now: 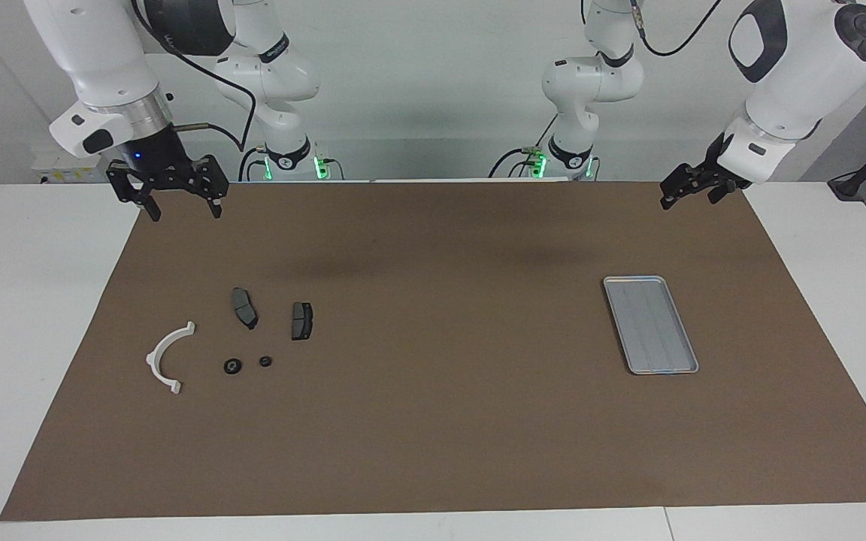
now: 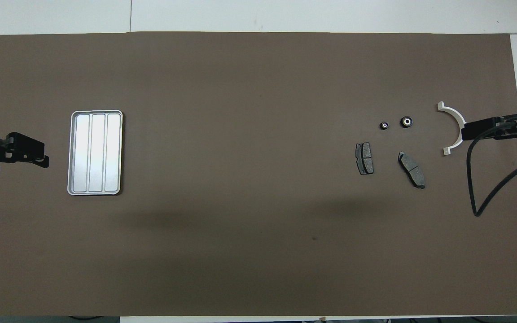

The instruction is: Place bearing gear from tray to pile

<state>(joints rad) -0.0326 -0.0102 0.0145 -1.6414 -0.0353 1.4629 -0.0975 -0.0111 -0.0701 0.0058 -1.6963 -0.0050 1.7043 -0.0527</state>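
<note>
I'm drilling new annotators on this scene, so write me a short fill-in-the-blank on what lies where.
1. The silver tray holds ____ parts.
2. The two small round bearing gears lie on the brown mat, farther from the robots than the two dark brake ____.
3. The curved bracket beside the gears is ____ in colour.
4. The right pincer hangs in the air with its jaws ____.

Missing words: no; pads; white; open

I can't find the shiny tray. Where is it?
The tray lies on the brown mat toward the left arm's end of the table, empty, well apart from the small parts at the right arm's end.
</note>
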